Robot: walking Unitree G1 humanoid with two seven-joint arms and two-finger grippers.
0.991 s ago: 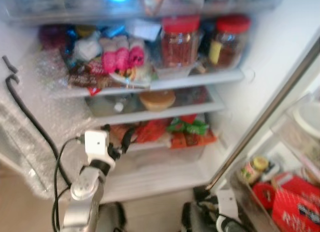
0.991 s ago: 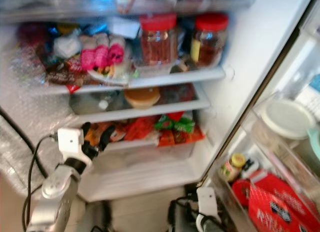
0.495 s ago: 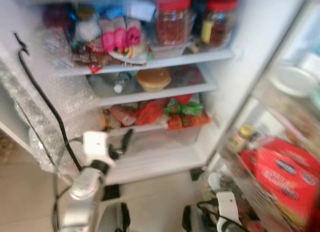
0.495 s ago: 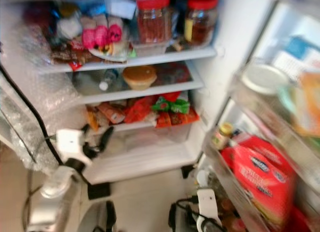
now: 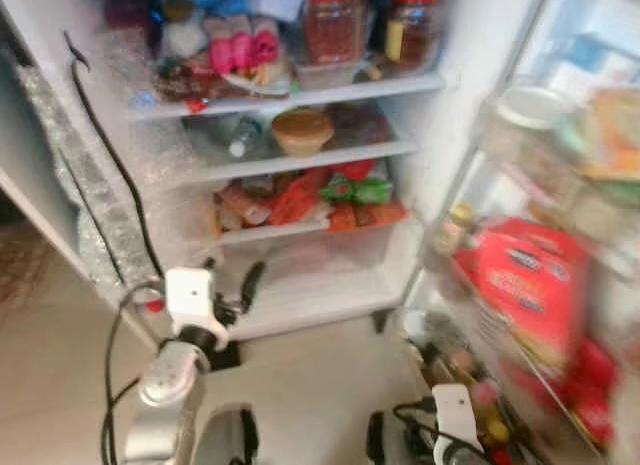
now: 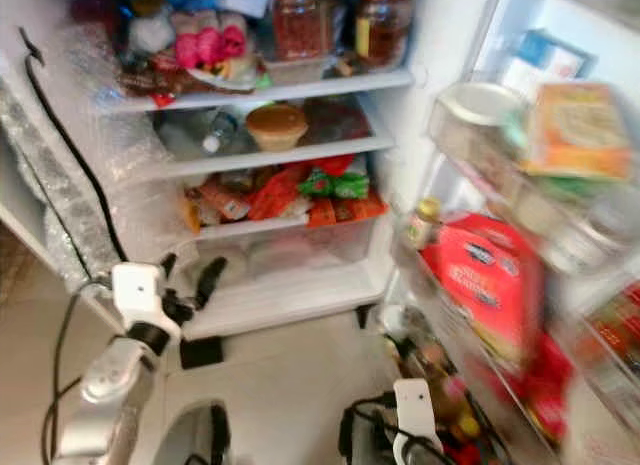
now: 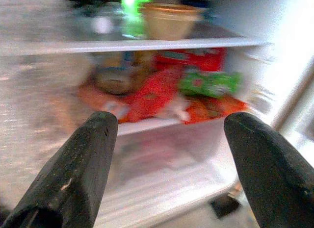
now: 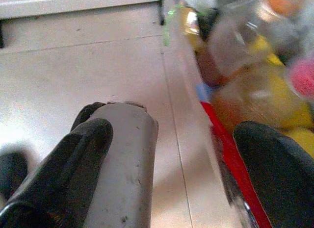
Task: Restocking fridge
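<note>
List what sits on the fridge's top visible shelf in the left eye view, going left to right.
Pink-wrapped bundle → red-lidded jar of reddish contents → second red-lidded jar with a yellow label.

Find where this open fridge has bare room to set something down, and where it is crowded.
Free: the white bottom ledge below the clear drawer, just ahead of the open left gripper.
Crowded: the top shelf with the red-lidded jars, the shelf of red and green packets, and the door bins.
</note>
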